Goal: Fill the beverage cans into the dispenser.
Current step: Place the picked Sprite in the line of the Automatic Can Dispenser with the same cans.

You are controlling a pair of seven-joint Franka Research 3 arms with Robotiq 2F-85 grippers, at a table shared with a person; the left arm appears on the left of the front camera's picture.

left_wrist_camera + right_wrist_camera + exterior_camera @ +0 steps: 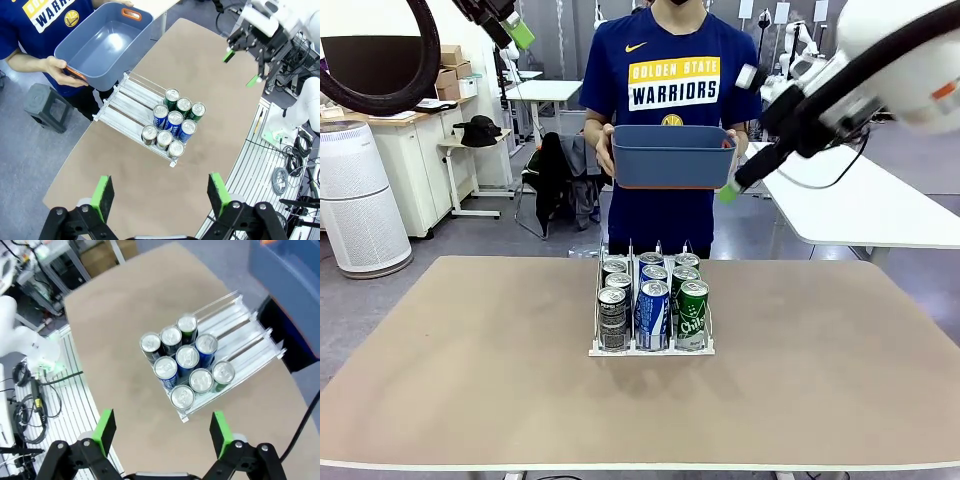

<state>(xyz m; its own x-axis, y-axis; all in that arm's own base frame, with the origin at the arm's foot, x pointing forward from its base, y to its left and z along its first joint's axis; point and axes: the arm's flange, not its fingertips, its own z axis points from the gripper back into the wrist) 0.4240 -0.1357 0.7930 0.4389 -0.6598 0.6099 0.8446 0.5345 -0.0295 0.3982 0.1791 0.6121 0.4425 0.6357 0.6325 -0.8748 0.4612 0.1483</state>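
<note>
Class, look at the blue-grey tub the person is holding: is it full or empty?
Empty. In the left wrist view the tub shows a bare inside; nine cans stand upright in the dispenser.

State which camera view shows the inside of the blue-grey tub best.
The left wrist view: it looks down into the tub, whose inside appears empty. The front view shows its outer wall; the right wrist view shows a corner.

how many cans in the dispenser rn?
9 cans, all in the dispenser, three per lane at its robot-side end: dark lane, blue lane, green lane. None seem hidden.
</note>
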